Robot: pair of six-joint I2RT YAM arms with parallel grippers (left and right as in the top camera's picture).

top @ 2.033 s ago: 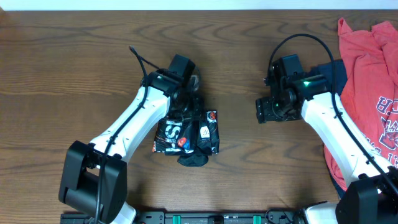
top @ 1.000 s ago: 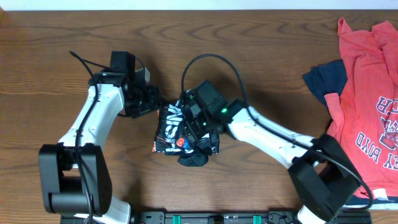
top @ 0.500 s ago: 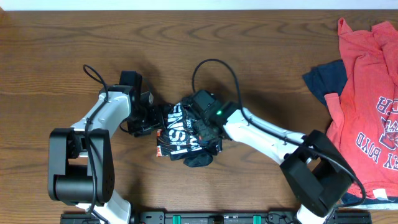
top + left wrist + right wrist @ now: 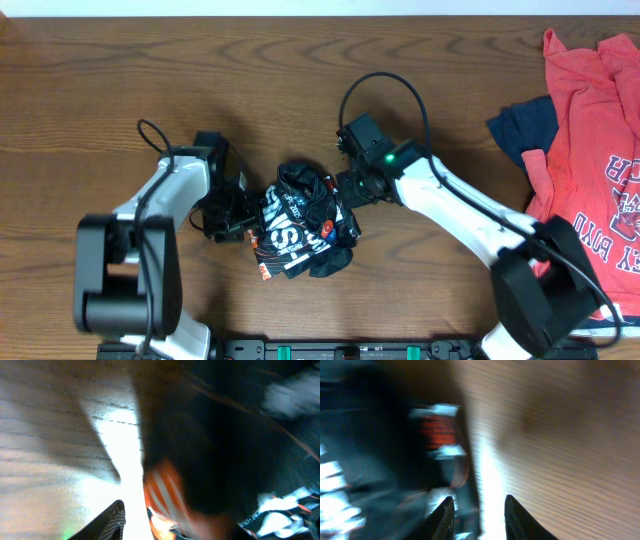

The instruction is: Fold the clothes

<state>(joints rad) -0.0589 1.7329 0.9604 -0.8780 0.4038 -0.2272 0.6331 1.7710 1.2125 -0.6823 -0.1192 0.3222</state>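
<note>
Lying crumpled on the surface (image 4: 120, 100) between both claws is the black jersey (image 4: 300, 225) — left claw (image 4: 244, 222) at its edge, grip too blurred to tell; right claw (image 4: 479, 502) parted, just beside it.

Robotics lab or test station, by the look of it. Two white-and-black arms, the left arm (image 4: 165, 195) and the right arm (image 4: 460, 205), stand at the near edge of the bench (image 4: 100, 80). A black mounting rail (image 4: 350, 351) with green clips runs along that edge. An exposed black cable (image 4: 385, 78) loops off the right arm, and a green status light (image 4: 388, 157) glows near its wrist. The bench is dark wood-grain, with a pale strip (image 4: 300, 6) at the far side. Loose garments lie on it: a crumpled black jersey (image 4: 300, 215) mid-bench, and a red T-shirt (image 4: 590, 120) and a navy garment (image 4: 518, 125) heaped at the right. The wrist views are too blurred to add more.
</note>
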